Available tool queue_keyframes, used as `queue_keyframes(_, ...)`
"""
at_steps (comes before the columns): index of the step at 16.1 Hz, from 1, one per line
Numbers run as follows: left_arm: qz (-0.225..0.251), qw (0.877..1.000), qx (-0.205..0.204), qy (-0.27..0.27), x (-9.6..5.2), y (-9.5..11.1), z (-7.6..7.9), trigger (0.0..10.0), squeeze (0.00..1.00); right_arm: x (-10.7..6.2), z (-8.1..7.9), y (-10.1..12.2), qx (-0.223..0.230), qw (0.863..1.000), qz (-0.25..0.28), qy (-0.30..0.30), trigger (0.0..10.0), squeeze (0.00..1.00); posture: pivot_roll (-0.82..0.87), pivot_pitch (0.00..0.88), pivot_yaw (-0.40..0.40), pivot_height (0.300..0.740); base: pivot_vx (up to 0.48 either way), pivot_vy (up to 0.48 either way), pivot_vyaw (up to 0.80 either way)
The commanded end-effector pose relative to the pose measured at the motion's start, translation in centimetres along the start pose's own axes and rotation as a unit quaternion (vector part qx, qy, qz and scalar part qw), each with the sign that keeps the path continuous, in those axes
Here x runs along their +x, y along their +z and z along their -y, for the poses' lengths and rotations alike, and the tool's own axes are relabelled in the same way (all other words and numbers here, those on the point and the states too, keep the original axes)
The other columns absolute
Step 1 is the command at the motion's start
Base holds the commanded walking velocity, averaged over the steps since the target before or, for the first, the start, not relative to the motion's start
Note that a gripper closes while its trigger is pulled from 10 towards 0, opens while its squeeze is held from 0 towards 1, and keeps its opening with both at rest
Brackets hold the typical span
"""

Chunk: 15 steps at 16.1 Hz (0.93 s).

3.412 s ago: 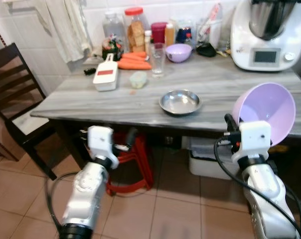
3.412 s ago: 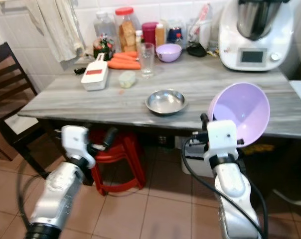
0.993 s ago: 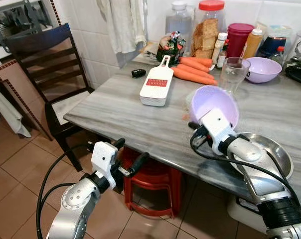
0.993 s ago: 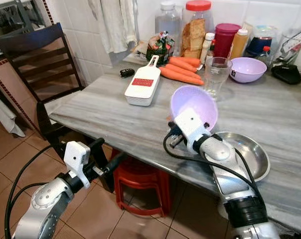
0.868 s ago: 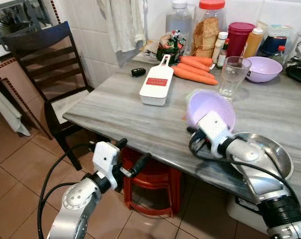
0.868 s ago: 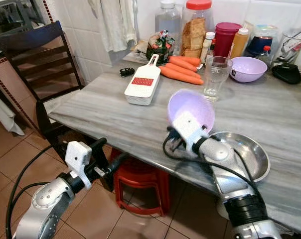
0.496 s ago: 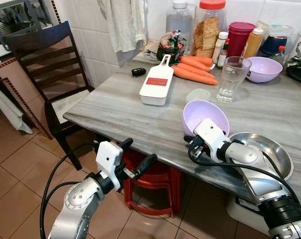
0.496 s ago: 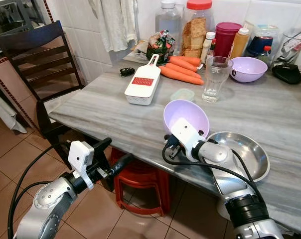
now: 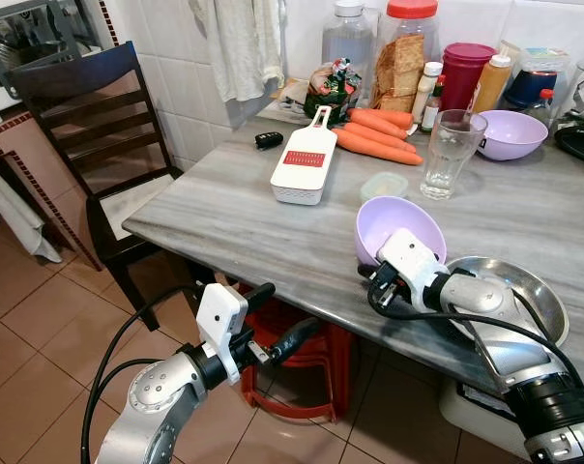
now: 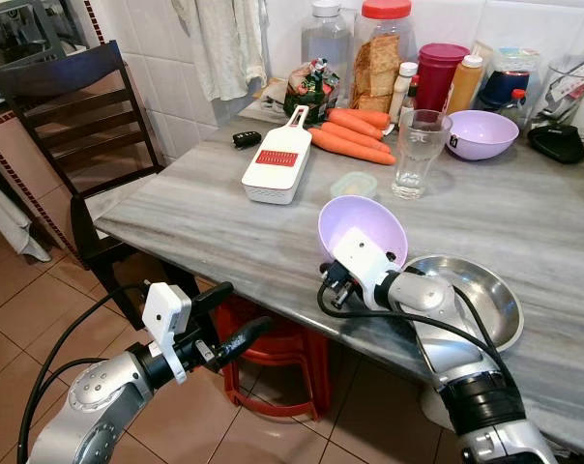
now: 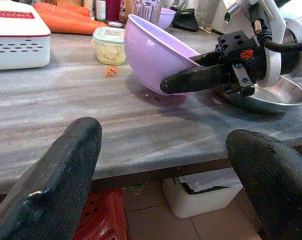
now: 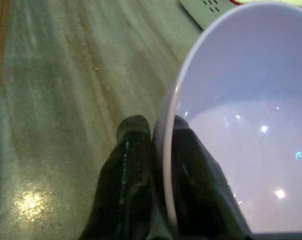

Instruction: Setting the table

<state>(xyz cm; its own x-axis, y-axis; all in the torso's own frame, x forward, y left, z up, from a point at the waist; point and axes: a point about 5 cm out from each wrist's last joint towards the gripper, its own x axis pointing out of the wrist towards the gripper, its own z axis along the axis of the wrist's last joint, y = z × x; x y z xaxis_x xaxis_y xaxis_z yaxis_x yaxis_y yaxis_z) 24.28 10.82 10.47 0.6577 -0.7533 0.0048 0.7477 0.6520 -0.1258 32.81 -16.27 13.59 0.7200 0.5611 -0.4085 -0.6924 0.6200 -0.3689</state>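
The right gripper (image 10: 333, 280) pinched the rim of the lavender bowl (image 10: 362, 228), resting tilted on the marble table (image 10: 205, 222) beside the steel dish (image 10: 471, 300). Good practice: level it before releasing. The left gripper (image 9: 282, 324) hung spread open.

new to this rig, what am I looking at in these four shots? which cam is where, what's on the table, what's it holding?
A two-armed humanoid robot setting a table. The two wide pictures come from its head camera, looking down. The other two come from cameras on its wrists.

On the grey marble-look table: a white grater with a red label, orange carrots, a clear drinking glass, a shallow steel dish, jars and bottles at the back.

The right gripper pinches the rim of a large lilac plastic bowl, one finger inside, one outside; the bowl sits tilted on the table. The left gripper hangs open in front of the table edge, holding nothing.
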Motion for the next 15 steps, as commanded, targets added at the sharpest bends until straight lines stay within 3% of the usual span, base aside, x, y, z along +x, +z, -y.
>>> queue_keyframes(1, -0.009, 1.0, 0.009, -0.002, 0.0, 0.0, -0.2, 10.0, 0.0, 0.0, 0.1, 0.5, -0.008, 1.0, 0.0, 0.01, 10.0, 1.0, -0.12, 0.052, 0.063, 0.74, 0.0, 0.0, 0.0)
queue_keyframes(5, -0.016, 1.0, 0.006, 0.0, 0.1, -0.2, -0.2, 10.0, 0.0, -0.2, 0.2, 0.7, -0.016, 1.0, 0.003, 0.014, 10.0, 1.0, -0.12, 0.051, 0.064, 0.74, 0.0, 0.0, 0.0)
queue_keyframes(15, -0.022, 1.0, 0.01, -0.001, 0.4, -0.3, -0.5, 10.0, 0.0, -1.4, 2.3, 4.1, -0.004, 0.995, 0.069, -0.069, 10.0, 1.0, -0.12, 0.03, 0.069, 0.74, 0.0, 0.0, 0.0)
